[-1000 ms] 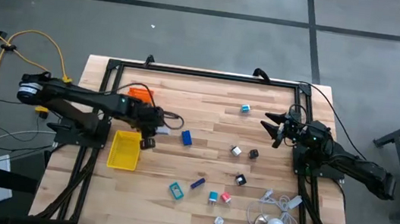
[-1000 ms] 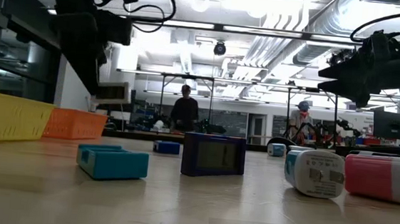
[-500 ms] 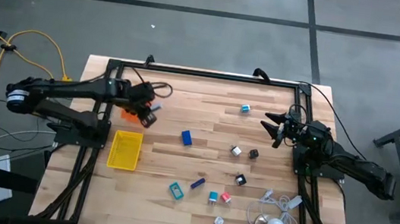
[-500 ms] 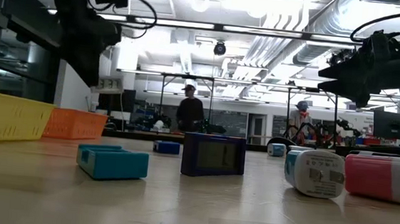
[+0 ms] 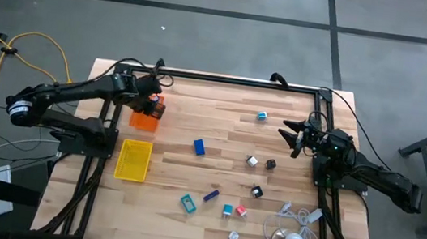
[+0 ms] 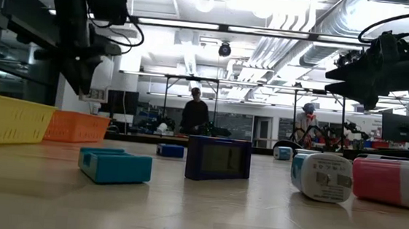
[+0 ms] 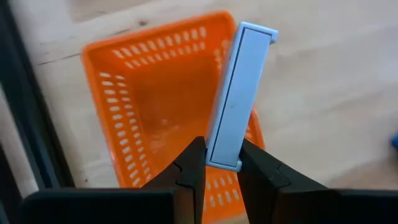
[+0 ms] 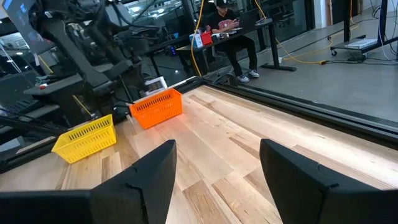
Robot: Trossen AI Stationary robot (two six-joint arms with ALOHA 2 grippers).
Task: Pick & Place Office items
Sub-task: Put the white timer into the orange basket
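My left gripper (image 5: 154, 106) hangs over the orange tray (image 5: 145, 120) at the table's far left and is shut on a pale grey-blue slab-shaped office item (image 7: 239, 93). In the low view this gripper (image 6: 93, 84) is well above the orange tray (image 6: 78, 126). The other office items lie loose on the wood: a blue block (image 5: 200, 146), a teal one (image 5: 188, 204), a purple one (image 5: 211, 194), and pink, white and black bits. My right gripper (image 5: 287, 134) waits open above the table's right side, with nothing between its fingers (image 8: 149, 180). My left gripper pinches the slab's end (image 7: 222, 163) between its two fingers, one on each long side. The fingers come slanting down from above and lie along the slab. It sticks out past the fingertips over the orange tray (image 7: 155, 106), lifted clear.
A yellow tray (image 5: 132, 160) lies just nearer than the orange one. A white cable bundle with a round piece (image 5: 290, 237) sits at the near right. A dark frame (image 5: 218, 78) runs round the table. People show in the room beyond.
My left gripper has swung toward the table's far edge and a little left, from beside the yellow tray to above the orange tray. Its wrist has rolled on the way. It has stayed shut on the slab, which has travelled with it clear of the table.
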